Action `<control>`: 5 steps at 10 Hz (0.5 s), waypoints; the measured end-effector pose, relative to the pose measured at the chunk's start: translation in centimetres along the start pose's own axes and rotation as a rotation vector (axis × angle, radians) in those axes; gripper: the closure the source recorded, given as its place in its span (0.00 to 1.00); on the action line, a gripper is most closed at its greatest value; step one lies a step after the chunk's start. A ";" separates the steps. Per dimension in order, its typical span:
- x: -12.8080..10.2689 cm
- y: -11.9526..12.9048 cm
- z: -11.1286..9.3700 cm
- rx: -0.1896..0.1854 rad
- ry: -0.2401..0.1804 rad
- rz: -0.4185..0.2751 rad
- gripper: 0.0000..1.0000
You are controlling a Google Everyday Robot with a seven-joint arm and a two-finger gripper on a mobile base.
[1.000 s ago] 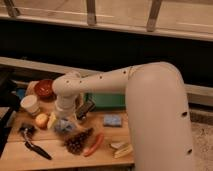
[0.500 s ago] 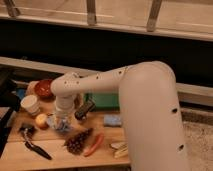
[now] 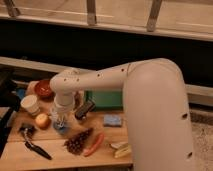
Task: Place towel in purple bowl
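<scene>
Gripper [image 3: 60, 121] has edged a bit left since 1 s ago, closer to the apple [image 3: 42, 120]; nothing else on the table has moved. It hangs straight down from the white arm [image 3: 145, 100] over the table's left-centre. The towel [image 3: 61, 129], a pale bluish bundle as far as I can make out, sits right at its tip, just beside the apple. Can't tell whether gripper is apart or clamped on it. Nearest me, along the front of the wooden table [image 3: 55, 161]: black tool [image 3: 36, 148], dark grapes [image 3: 77, 142], red pepper [image 3: 94, 145], pale slices [image 3: 120, 149]. Mid-table: blue square pad [image 3: 112, 120], dark oblong obj [image 3: 85, 110]. Further back: white cup [image 3: 31, 105], green tray [image 3: 107, 99], reddish-brown bowl [image 3: 44, 89], contents not readable. Behind, dark wall [image 3: 125, 45] w/ railing posts [image 3: 91, 12] up top.
</scene>
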 end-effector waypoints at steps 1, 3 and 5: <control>-0.5 -0.6 -1.3 0.023 -0.024 -0.001 1.00; -2.3 -2.1 -3.6 0.055 -0.072 0.006 1.00; -5.2 -5.1 -6.3 0.072 -0.129 0.015 1.00</control>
